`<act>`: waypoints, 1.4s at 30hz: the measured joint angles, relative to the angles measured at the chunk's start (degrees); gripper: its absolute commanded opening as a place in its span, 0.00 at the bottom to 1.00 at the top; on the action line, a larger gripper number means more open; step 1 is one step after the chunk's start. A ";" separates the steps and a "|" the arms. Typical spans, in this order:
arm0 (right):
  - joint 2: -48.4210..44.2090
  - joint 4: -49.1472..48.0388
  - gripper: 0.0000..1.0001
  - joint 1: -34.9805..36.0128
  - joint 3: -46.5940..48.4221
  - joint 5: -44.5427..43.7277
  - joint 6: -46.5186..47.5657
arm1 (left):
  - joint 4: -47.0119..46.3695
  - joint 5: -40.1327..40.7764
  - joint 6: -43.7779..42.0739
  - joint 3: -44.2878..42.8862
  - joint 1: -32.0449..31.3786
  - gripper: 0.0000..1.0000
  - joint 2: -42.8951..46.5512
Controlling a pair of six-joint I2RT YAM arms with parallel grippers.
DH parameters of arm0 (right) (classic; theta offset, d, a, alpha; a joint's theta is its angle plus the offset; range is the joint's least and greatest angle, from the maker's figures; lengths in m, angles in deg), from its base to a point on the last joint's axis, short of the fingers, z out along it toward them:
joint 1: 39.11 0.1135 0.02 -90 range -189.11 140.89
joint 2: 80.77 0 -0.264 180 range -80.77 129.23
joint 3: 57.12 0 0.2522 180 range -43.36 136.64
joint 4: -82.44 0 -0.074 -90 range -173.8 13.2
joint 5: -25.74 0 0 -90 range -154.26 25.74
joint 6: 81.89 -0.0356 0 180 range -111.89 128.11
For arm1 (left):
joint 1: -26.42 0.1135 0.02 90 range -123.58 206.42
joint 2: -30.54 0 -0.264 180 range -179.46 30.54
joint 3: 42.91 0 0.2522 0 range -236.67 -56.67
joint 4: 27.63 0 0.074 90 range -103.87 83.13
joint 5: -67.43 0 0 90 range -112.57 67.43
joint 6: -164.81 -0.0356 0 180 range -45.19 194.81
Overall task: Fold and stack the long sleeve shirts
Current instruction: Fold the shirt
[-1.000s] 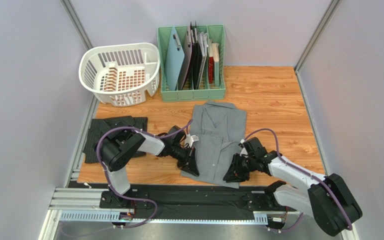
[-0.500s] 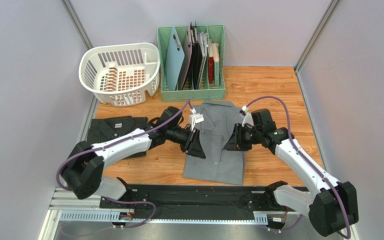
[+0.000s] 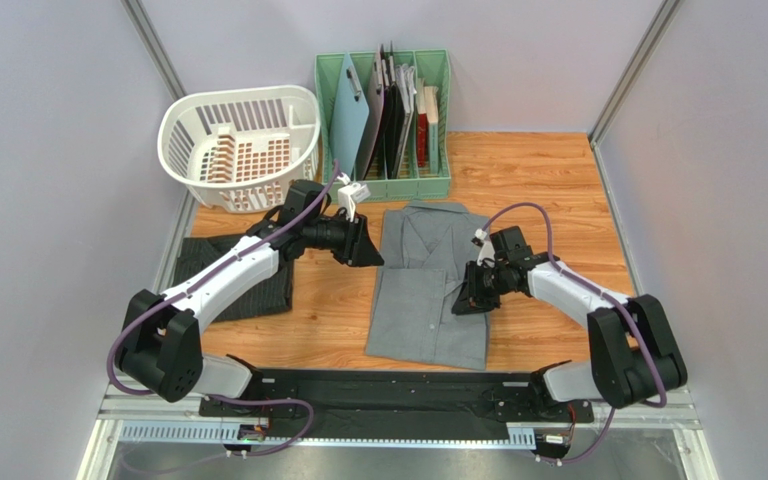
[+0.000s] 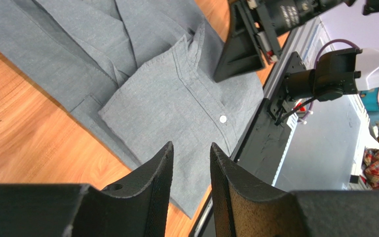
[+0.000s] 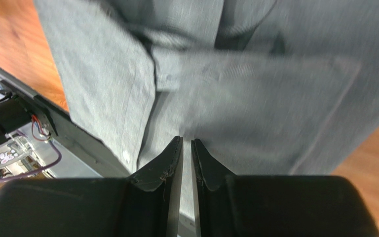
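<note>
Grey shirt (image 3: 428, 290): folded into a long rectangle, flat on the wooden table (image 3: 548, 180), centre, collar at the far end, buttoned placket on top.
Pinstriped shirt (image 3: 210, 250): folded, flat at the left edge of the table, well apart from the grey shirt, partly under the left arm.
Left gripper (image 4: 191, 148): released, fingers apart, nothing between them; beside the far-left corner of the grey shirt.
Right gripper (image 5: 186, 140): fingers nearly together, slim gap, nothing pinched; over the right edge of the grey shirt, contact with cloth unclear.
Far side: white laundry basket (image 3: 240, 145) left, green file rack (image 3: 383, 115) just beside it.
</note>
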 measured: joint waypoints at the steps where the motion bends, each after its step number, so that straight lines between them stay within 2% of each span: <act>1: 1.20 -0.87 0.18 0.00 0.22 -0.13 -0.04 | 0.13 0.02 -0.04 0.02 0.00 0.40 0.00; 8: 9.49 -8.63 0.20 0.00 1.01 -0.59 -2.95 | -0.04 0.48 0.20 2.29 0.00 0.41 0.63; 12: 13.14 -11.19 0.23 -0.09 2.99 1.95 -5.38 | 0.13 0.59 0.15 2.47 0.07 0.41 0.68; 16: 14.05 -15.30 0.28 -0.09 3.50 2.97 -8.92 | 0.28 0.59 0.11 2.47 0.11 0.42 0.76; 28: 17.55 -28.87 0.32 -0.22 5.20 2.95 -19.19 | 0.96 0.07 -0.79 2.47 0.85 0.42 0.81; 33: 18.34 -30.42 0.38 -1.51 6.19 2.54 -20.74 | 1.51 -0.66 -1.90 2.47 0.85 0.44 0.74; 38: 18.47 -29.70 0.41 -7.28 6.19 1.95 -20.33 | 0.85 -3.58 -1.49 3.45 0.04 0.44 -1.40; 42: 18.47 -27.21 0.33 -9.11 6.34 1.95 -17.27 | -0.68 -6.01 -0.35 3.41 -3.87 0.43 -7.80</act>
